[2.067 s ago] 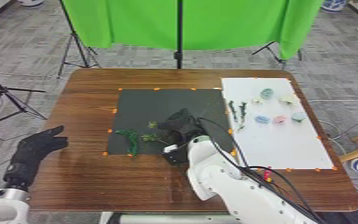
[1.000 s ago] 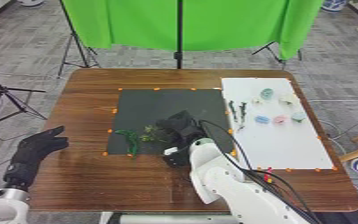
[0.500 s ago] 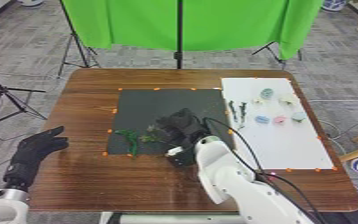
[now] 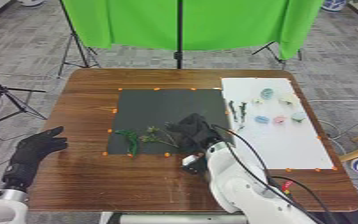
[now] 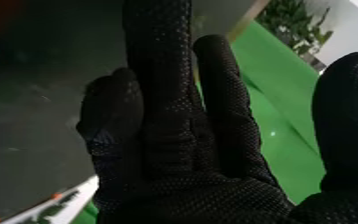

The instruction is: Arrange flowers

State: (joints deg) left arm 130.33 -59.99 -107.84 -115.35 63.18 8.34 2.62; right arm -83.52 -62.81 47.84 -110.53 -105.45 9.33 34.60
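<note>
In the head view, my right hand [image 4: 191, 131] is over the right part of the dark mat [image 4: 162, 107], just right of a branching green sprig [image 4: 160, 137]. Left of that sprig lies a curved green stem [image 4: 131, 140]. My left hand [image 4: 39, 145] rests open at the table's left edge, apart from everything. On the white mat [image 4: 278, 147] are two dark green stems [image 4: 243, 111] and several small flowers, among them a blue one [image 4: 262, 119], a pink one [image 4: 278, 119] and a teal one [image 4: 266, 93]. In the right wrist view, my right hand [image 5: 193, 200] is open, fingers extended, holding nothing visible.
The brown wooden table [image 4: 113, 185] surrounds both mats, whose edges carry orange markers. Black cables run along my right arm. Behind the table, a green cloth [image 4: 229, 25] hangs from a stand.
My right hand has shifted a little to the right, away from the branching sprig, which shows more fully now. My left hand has stayed in place.
</note>
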